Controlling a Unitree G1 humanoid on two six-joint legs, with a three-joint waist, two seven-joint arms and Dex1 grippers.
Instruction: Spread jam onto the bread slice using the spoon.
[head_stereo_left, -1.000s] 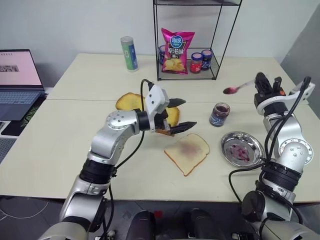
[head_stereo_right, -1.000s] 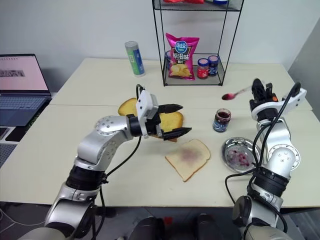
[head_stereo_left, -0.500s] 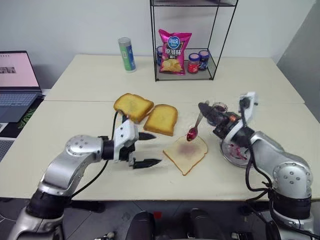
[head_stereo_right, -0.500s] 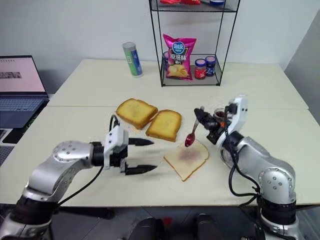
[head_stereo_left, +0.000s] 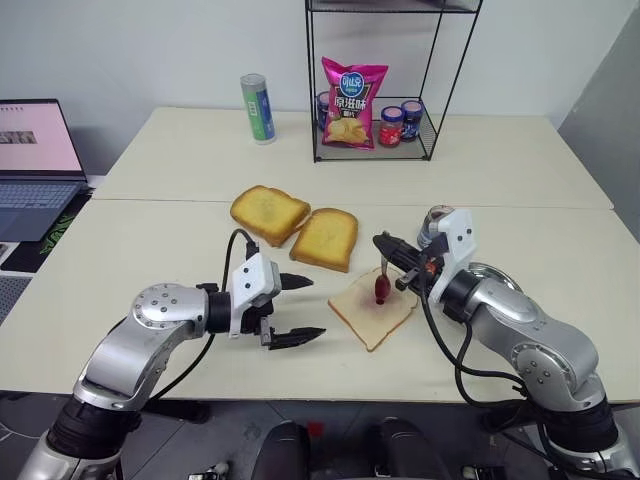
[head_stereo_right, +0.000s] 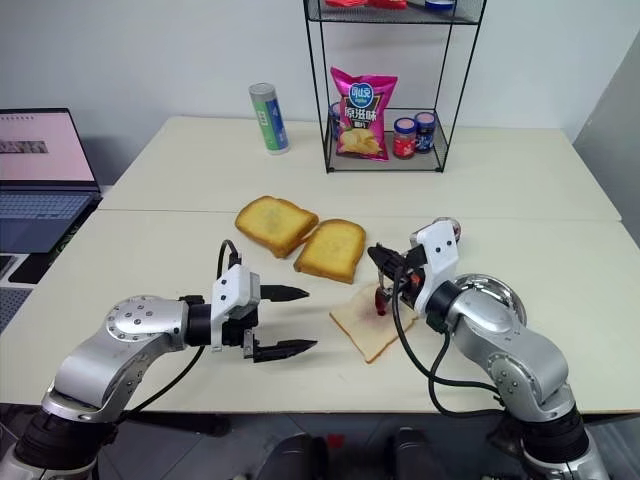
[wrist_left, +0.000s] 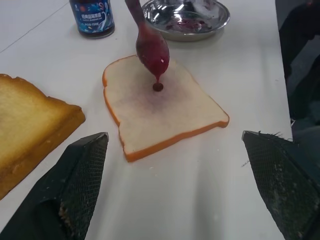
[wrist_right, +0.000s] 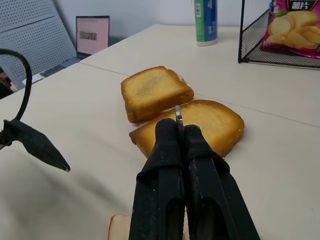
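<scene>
My right end effector (head_stereo_left: 392, 252) has swung in from the far right and is shut tight on the spoon (wrist_left: 148, 44). The spoon now hangs bowl-down over the bread slice (wrist_left: 160, 106) on the table (head_stereo_left: 150, 240). A drop of jam (wrist_left: 158, 87) has landed, so I think spreading comes next. My left end effector (head_stereo_left: 296, 311) has pulled back to the left, open and empty.

The right hand (head_stereo_left: 388, 250) has swung the spoon (wrist_left: 148, 44) down over the bread slice (wrist_left: 160, 107).
</scene>
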